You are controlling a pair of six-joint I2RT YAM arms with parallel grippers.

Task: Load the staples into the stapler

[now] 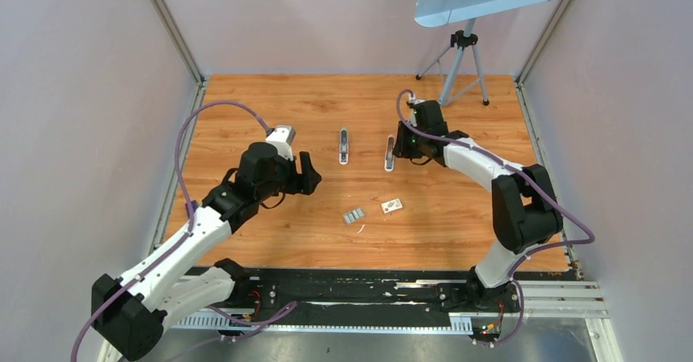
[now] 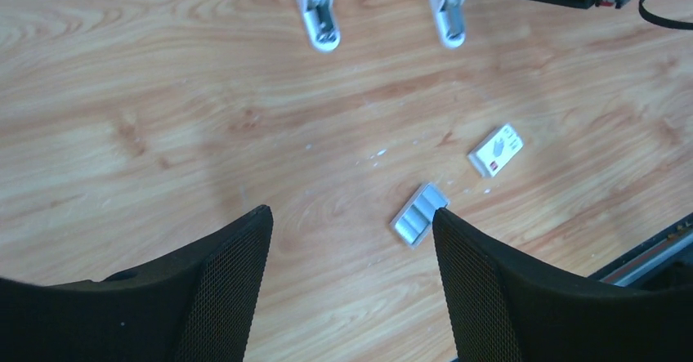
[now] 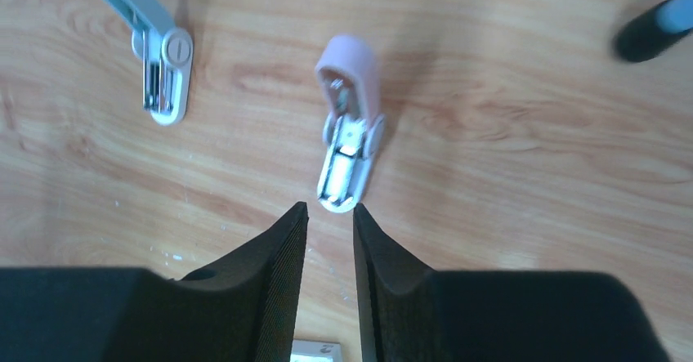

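I am working the pick-up step, holding my left gripper [image 2: 351, 215] wide and empty just beside the staples [image 2: 418, 213], the stapler [image 2: 317, 11] lying well beyond the staples; the next move probably calls for centring over them, then closing.

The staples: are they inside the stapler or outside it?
Outside. The staples lie on the table, well apart from the stapler.

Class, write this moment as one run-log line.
left fingers open, near staples | right fingers narrowly apart, empty, near pink stapler | blue-grey stapler lying open
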